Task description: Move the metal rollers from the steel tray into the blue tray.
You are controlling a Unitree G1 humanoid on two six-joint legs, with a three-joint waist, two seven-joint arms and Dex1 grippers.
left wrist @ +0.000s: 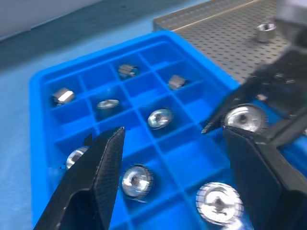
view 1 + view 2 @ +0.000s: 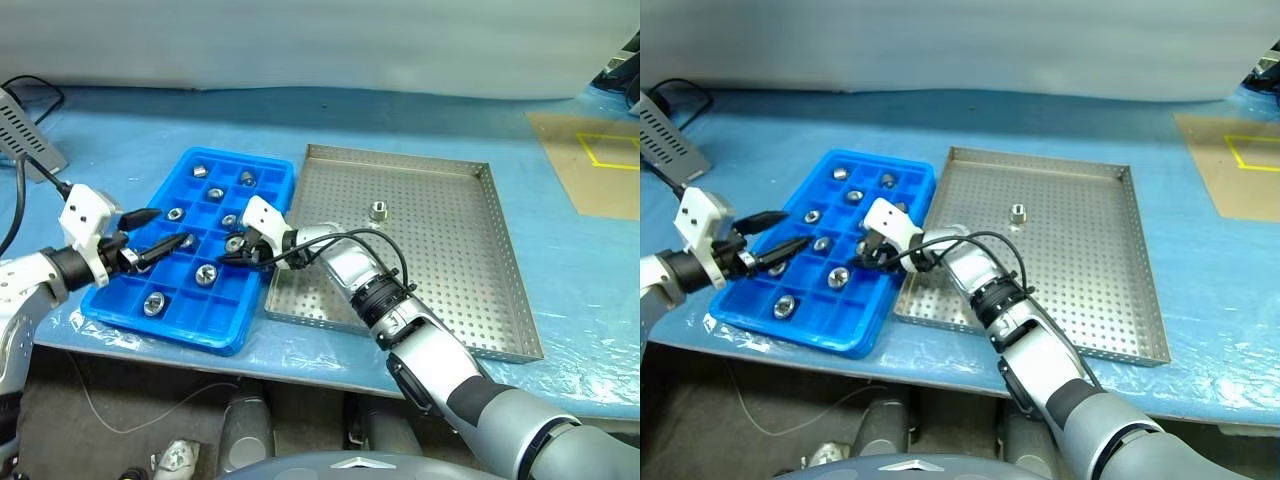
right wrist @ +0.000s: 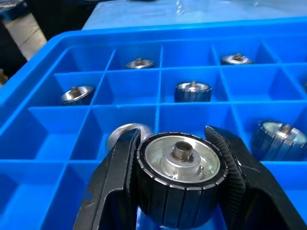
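- Right gripper (image 3: 180, 187) has its jaws clamped on one roller (image 3: 181, 165), flat face toward the wrist camera, hanging just above the blue tray (image 2: 120, 310) (over a compartment near the steel tray's side).
- Left gripper (image 2: 160, 232) hovers over the tray's near-left cells, jaws parted, holding nothing.
- One last roller (image 2: 378, 211) stands in the steel tray (image 2: 470, 300), nearer the right arm.

The blue tray (image 2: 262, 176) lies on the surface (image 2: 420, 120), left of the steel tray (image 2: 470, 250) and seemingly touching it. Several metal rollers (image 2: 215, 194) sit in separate compartments of the blue tray; one roller (image 2: 378, 211) stands in the steel tray.
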